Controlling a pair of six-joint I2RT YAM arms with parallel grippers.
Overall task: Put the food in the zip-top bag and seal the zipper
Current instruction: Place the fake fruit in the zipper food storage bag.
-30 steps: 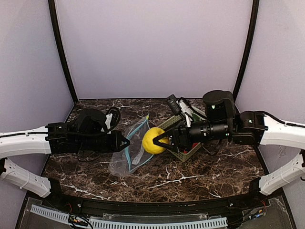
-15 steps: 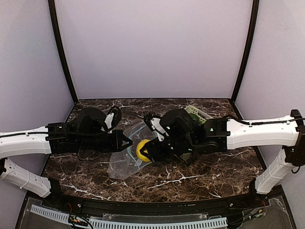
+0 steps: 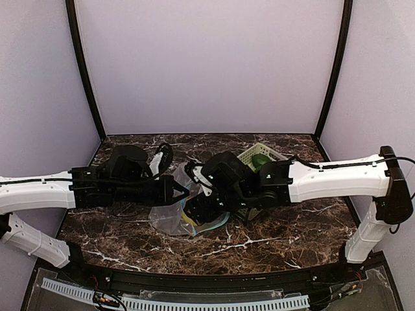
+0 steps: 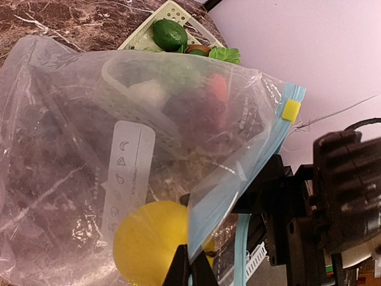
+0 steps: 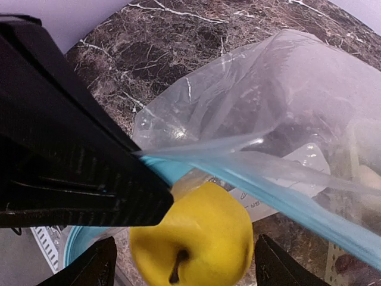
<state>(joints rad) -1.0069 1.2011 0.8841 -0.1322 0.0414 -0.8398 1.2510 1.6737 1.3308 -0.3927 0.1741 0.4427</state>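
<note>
The clear zip-top bag (image 3: 163, 219) lies at mid-table with its mouth held up. My left gripper (image 3: 171, 192) is shut on the teal-blue zipper (image 4: 238, 190) strip; in the left wrist view its fingertips (image 4: 181, 271) pinch that strip. My right gripper (image 3: 194, 210) reaches into the bag's mouth. In the right wrist view it (image 5: 187, 265) is open, with the yellow apple (image 5: 193, 241) loose between its fingers under the zipper (image 5: 286, 202). The apple shows through the bag (image 4: 77, 119) in the left wrist view (image 4: 149, 244).
A pale green lattice basket (image 3: 251, 153) stands behind the right arm, holding a green fruit (image 4: 169, 34), a leafy green (image 4: 225, 55) and more toy food. The right arm's black body (image 4: 321, 202) is close beside the left gripper.
My right arm has carried the apple left from beside the basket into the bag's mouth. My left gripper has shifted slightly right, still gripping the zipper edge.
</note>
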